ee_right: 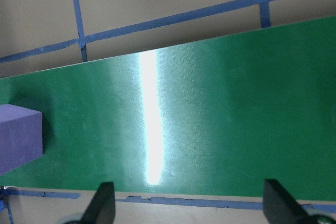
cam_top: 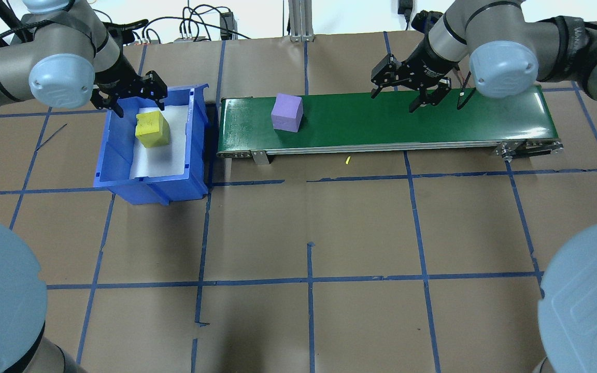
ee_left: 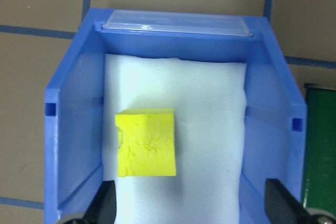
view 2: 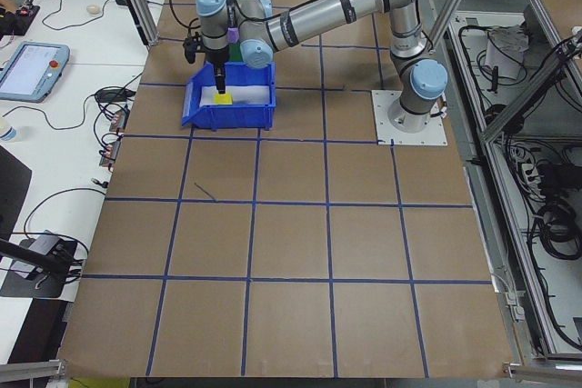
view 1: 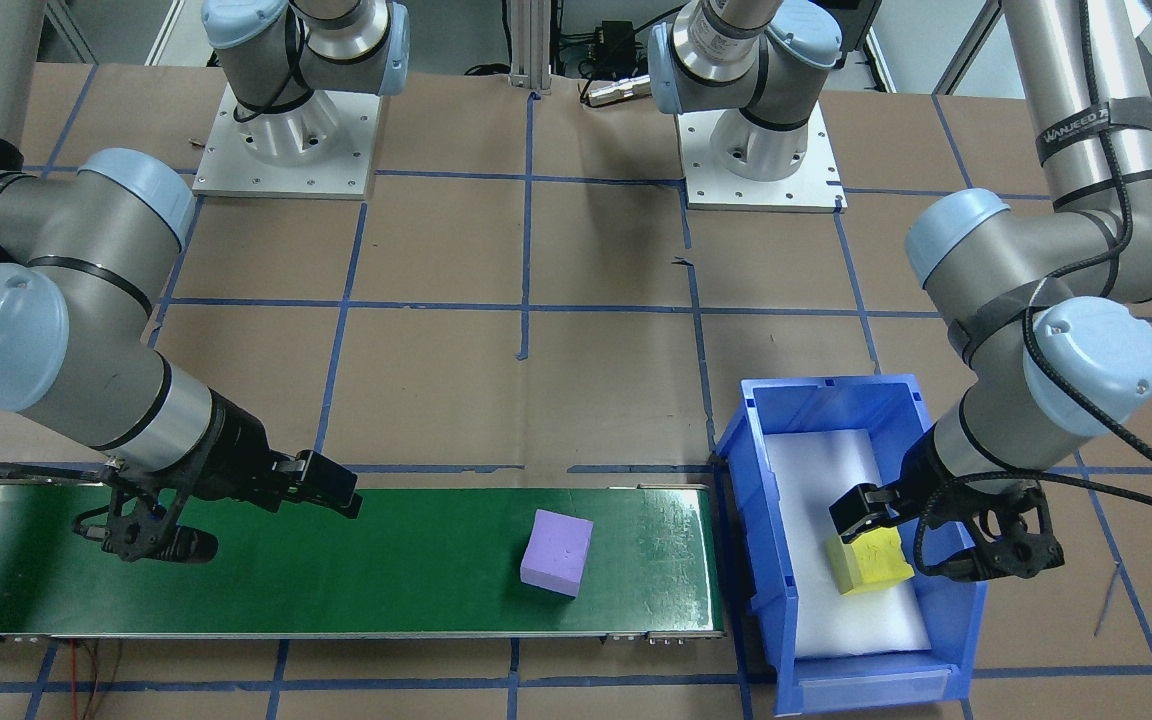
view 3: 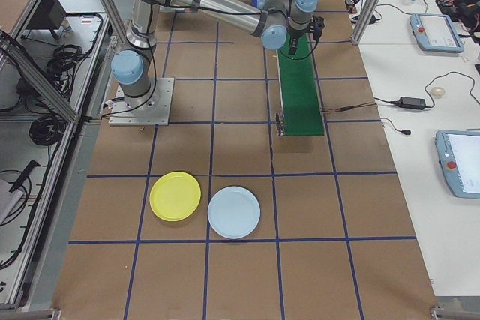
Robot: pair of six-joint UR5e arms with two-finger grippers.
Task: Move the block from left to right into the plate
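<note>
1. Two foam cubes show: a yellow foam cube with a pitted, crinkled top lies on the white foam liner inside the blue plastic bin, and a purple foam cube with smooth matte faces sits on the green conveyor belt near the belt's bin end.
2. The left gripper hangs over the bin just above the yellow cube, its black fingers spread wide and touching nothing.
3. The right gripper hovers over the glossy belt, well apart from the purple cube, fingers likewise spread and empty.
4. The yellow plate, a flat round disc, lies on the brown paper-covered table just beside a pale blue plate, far from both belt and bin.
</note>
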